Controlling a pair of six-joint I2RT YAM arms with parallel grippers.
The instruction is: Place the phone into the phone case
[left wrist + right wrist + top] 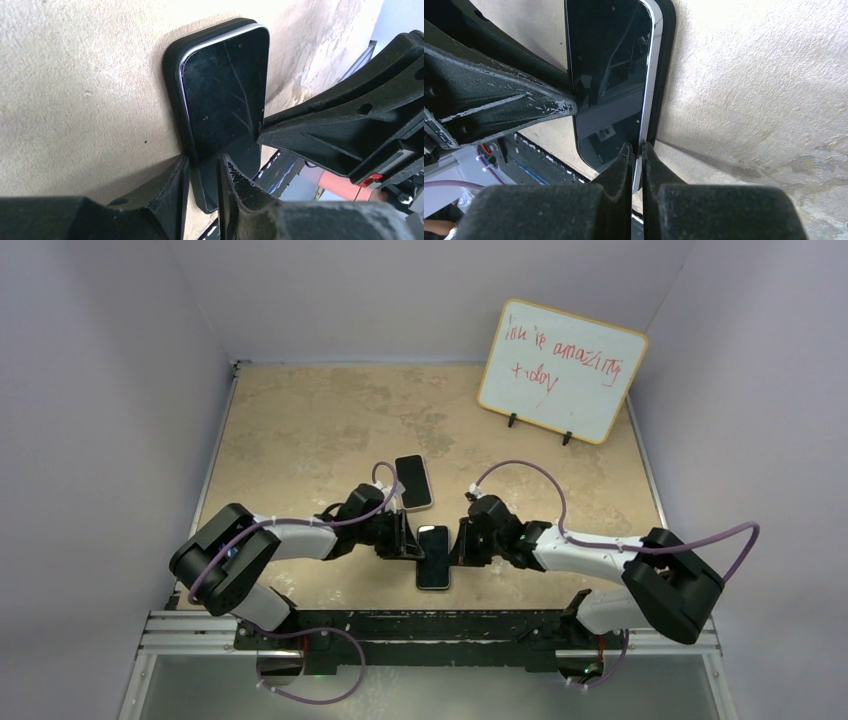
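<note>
The phone (433, 562) is a dark glass slab with a bright silver edge and faint scratches on its screen. It lies face up in the black phone case (172, 65), its far corners standing up out of the rim. The pair sits on the counter (300, 430) close to the middle of the near edge. The left arm reaches in low from the left. The left claw (202, 181) is partly closed across the case and phone's side, one finger beside the case and one on the screen. The right arm mirrors it. The right claw (635, 156) is closed, tips at the phone's silver edge. Another dark slab (413, 482) lies just beyond.
</note>
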